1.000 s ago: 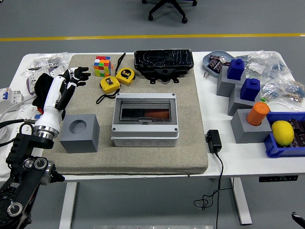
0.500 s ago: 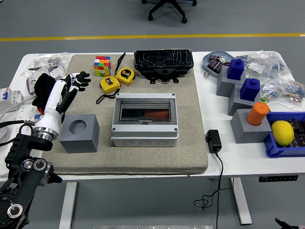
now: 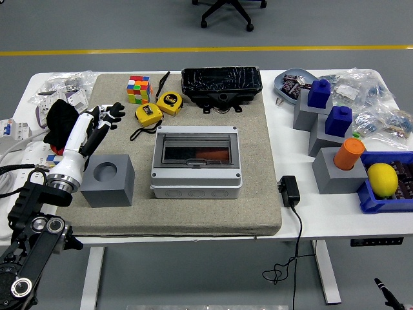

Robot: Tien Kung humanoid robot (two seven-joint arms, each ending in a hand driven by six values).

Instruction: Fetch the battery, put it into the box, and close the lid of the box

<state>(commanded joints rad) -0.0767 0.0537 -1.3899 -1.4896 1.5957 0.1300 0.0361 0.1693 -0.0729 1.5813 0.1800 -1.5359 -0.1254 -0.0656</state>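
White surface (image 3: 303,223) carries a grey plastic box with a clear lid (image 3: 196,161), already shut, an orange battery apparently inside. Left hand (image 3: 103,117) has drifted rightward, fingers spread, holding nothing; the task looks finished.

I'm looking into a robotics lab or workshop, grey painted floor with a yellow marking line (image 3: 206,50) at the far side, black wheeled office-chair base (image 3: 227,11) beyond it, white height-adjustable table (image 3: 293,216) under a beige felt mat (image 3: 193,210), bagged small parts (image 3: 381,106) far right
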